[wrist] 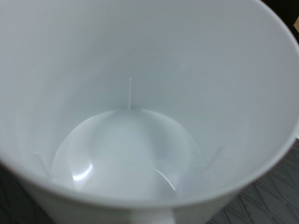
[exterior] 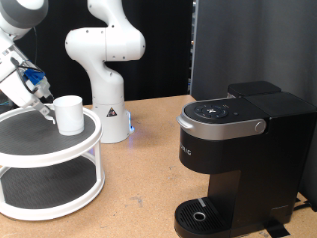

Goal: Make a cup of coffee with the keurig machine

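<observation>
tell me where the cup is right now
The cup stands on the top tier of the white round shelf at the exterior view's left, with the tool right beside it.

One cup [exterior: 68, 114], one keurig machine [exterior: 241, 159], one two-tier round white stand [exterior: 50, 164], one second white robot arm [exterior: 104, 69].

Yellow warning triangle on white arm base [exterior: 112, 112], machine lettering unreadable

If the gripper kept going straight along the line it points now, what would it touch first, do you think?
Most likely the small white cylindrical mug on the white round two-tier stand: the gripper sits right beside it, and the wrist view looks straight into the mug's empty interior. Exact depth is unclear.
</observation>
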Robot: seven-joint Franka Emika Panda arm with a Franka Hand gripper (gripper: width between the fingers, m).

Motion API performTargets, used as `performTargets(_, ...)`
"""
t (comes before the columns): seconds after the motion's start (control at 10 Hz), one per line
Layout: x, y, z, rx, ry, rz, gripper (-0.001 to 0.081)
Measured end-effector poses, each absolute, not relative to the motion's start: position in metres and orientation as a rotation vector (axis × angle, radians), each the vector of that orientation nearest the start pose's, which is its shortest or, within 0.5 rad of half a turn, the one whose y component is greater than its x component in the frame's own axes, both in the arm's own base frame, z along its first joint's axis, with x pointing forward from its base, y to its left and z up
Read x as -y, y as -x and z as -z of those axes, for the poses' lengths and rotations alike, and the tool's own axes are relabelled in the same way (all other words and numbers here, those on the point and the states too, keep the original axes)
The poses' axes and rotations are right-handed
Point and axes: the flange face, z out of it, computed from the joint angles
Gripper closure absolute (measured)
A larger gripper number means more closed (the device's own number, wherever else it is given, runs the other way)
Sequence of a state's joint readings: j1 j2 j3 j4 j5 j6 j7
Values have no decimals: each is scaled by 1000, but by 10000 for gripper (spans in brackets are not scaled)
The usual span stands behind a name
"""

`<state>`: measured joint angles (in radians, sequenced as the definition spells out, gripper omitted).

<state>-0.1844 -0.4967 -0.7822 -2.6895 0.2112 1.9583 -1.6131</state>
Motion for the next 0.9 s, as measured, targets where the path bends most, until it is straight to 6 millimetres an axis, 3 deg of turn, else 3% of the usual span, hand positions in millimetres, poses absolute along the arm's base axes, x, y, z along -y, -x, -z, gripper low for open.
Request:
performTargets(0.5, 256, -227, -323, 831, 2433, 493, 5)
performTargets(0.7, 255, -228, -322, 833, 2434, 492, 47)
performTargets(0.8, 255, -228, -322, 833, 2435, 492, 186)
performTargets(0.9, 255, -228, -321, 832, 2436, 490, 186)
